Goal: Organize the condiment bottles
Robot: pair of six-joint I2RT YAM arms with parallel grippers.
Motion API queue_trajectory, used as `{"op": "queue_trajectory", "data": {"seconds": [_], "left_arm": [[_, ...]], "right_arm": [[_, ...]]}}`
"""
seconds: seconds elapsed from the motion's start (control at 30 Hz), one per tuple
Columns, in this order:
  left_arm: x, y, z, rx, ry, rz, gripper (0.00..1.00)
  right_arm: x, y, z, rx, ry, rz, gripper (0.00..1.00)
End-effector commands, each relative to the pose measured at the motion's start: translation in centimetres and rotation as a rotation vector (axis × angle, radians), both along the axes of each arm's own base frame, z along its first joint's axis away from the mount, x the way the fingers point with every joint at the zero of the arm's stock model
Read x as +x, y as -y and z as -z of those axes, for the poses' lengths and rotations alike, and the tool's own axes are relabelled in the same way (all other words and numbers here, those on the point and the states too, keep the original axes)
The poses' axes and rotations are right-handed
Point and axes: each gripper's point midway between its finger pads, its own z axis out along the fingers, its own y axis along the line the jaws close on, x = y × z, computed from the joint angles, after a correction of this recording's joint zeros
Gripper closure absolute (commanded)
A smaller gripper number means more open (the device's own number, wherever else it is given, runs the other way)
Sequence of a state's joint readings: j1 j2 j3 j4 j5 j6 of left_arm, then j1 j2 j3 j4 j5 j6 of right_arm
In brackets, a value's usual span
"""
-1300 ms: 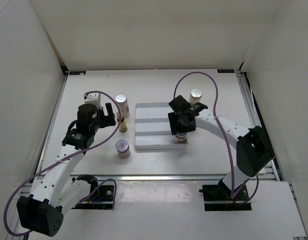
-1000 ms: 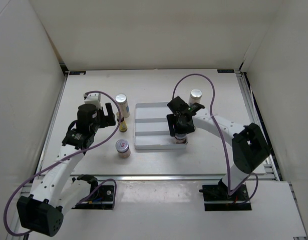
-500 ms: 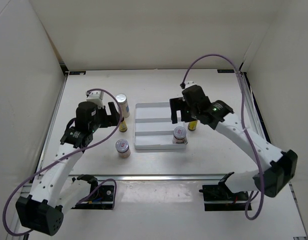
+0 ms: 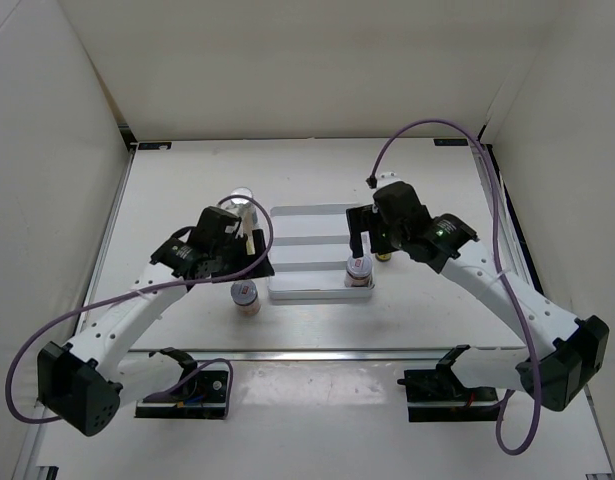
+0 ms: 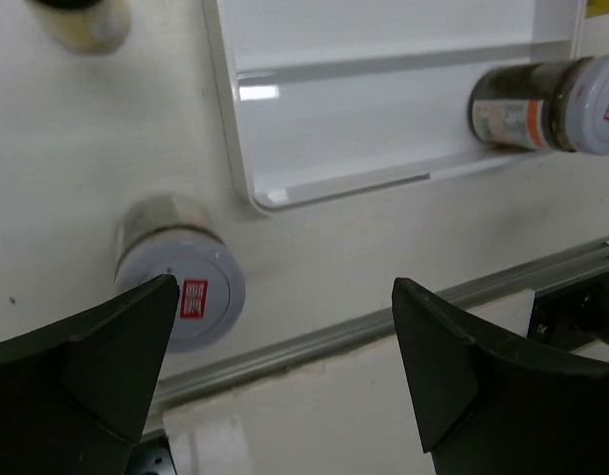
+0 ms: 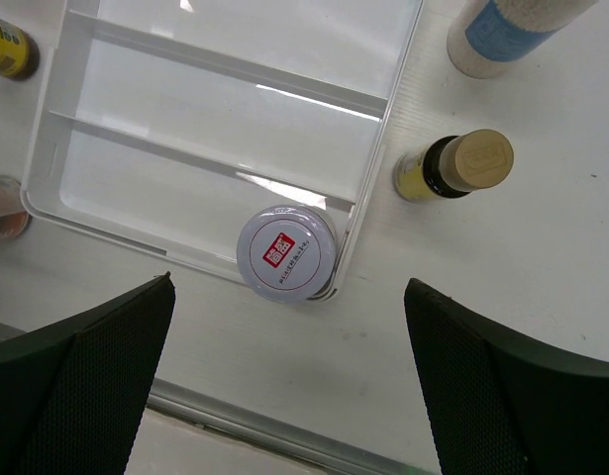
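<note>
The white ribbed tray [image 4: 307, 250] holds one squat jar [image 4: 359, 270] upright in its near right corner, white lid with a red label [image 6: 286, 252]. My right gripper [image 4: 368, 244] hangs open above that jar [image 5: 547, 94], not touching it. A second squat jar [image 4: 245, 295] stands on the table left of the tray, and my left gripper [image 4: 249, 268] is open just over and beside it [image 5: 180, 287]. A yellow bottle [image 6: 453, 166] and a white shaker [image 6: 512, 35] stand right of the tray. Another shaker [image 4: 241, 200] and yellow bottle [image 5: 86, 20] stand to its left.
The tray's [image 6: 225, 119] far and middle channels hold nothing. A metal rail [image 5: 383, 317] runs along the table's near edge, just below both grippers. White walls close in the table on the left, back and right.
My right gripper opened, let go of the jar in the tray's near right corner and lifted away. My left arm swung right and nearer, over the jar on the table.
</note>
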State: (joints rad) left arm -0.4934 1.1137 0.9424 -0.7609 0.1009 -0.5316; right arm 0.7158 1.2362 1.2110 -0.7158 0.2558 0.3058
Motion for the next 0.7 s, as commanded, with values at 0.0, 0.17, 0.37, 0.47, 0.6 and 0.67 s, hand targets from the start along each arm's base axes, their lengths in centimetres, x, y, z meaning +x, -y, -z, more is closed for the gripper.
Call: {"op": "queue_trajectory", "data": {"seconds": [0.0, 0.17, 0.37, 0.47, 0.6, 0.67], "left_arm": [[-2.4, -1.9, -0.1, 0.05, -0.083, -0.112, 0.0], [-3.7, -3.4, 2.3, 0.159, -0.225, -0.165, 0.0], [-3.3, -3.5, 4.3, 0.22, -0.265, -0.172, 0.0], [-3.4, -2.8, 5.6, 0.216, -0.316, -0.143, 0.0], [-3.0, -2.6, 6.5, 0.226, -0.323, -0.135, 0.0], [-2.8, -2.4, 6.7, 0.227, -0.324, -0.135, 0.05]], "right_arm": [[0.0, 0.4, -1.3, 0.012, 0.052, 0.003, 0.0], [-0.1, 0.5, -1.0, 0.006, 0.045, 0.003, 0.0], [-0.2, 0.4, -1.2, 0.004, 0.043, -0.01, 0.0], [-0.2, 0.5, -1.2, -0.002, 0.046, -0.017, 0.0], [-0.2, 0.5, -1.2, -0.002, 0.046, -0.017, 0.0], [-0.2, 0.5, -1.2, -0.002, 0.046, -0.017, 0.0]]}}
